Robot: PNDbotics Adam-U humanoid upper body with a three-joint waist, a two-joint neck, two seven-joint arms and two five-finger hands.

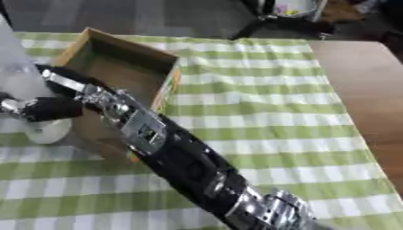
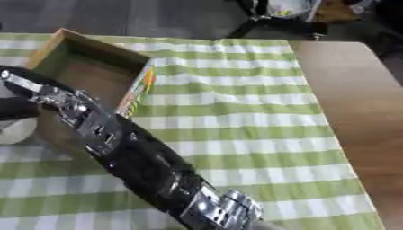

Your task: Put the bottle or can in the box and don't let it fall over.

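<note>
Clear bottle point(image 1: 22, 85) standing upright at the far left, long axis vertical, just beside the cardboard box point(image 1: 118, 58) on the checkered worktop point(image 1: 260, 112). Right hand point(image 1: 47, 108) reaching across, dark fingers curled round it low down. Left hand nowhere in sight.

A clear bottle point(image 1: 20, 67) stood upright at the far left, just outside the box's left wall, its pale round base point(image 1: 47, 131) low beside my fingers. The open cardboard box point(image 1: 118, 67) sat askew on the checked cloth, its brown inside showing.

Both head eyes look steeply down—close—sharing the box point(image 1: 118, 67) and tablecloth point(image 1: 260, 112).
</note>
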